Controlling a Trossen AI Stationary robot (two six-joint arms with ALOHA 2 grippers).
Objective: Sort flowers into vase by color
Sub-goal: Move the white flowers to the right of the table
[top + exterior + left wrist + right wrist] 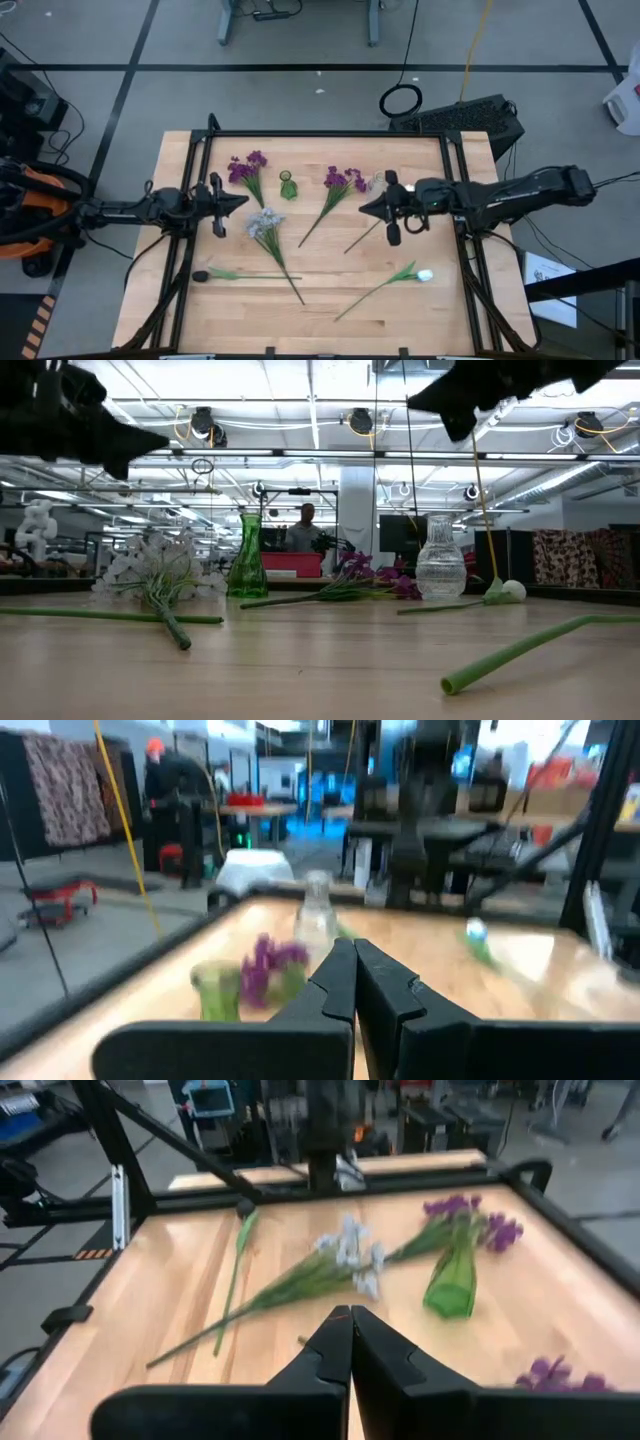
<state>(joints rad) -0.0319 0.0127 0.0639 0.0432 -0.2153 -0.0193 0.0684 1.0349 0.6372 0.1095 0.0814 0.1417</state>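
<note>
Both hands are held closed and empty above the worktop point(180, 310): left hand point(243, 201) at centre-left of the high view, right hand point(363, 207) at centre-right. The flowers point(265, 225) are scattered between them, around the green vase point(288, 186).

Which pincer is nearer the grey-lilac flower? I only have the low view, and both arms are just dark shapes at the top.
Observer: The left pincer. From above, its tip is right beside the grey-lilac flower.
Operator: Is it open?
Observer: No. The left wrist view shows its fingers pressed together with nothing between them.
Operator: And the other arm?
Observer: The right pincer is shut and empty too. From above, it points toward the table's middle, beside the purple flower that lies next to the clear vase.
</note>
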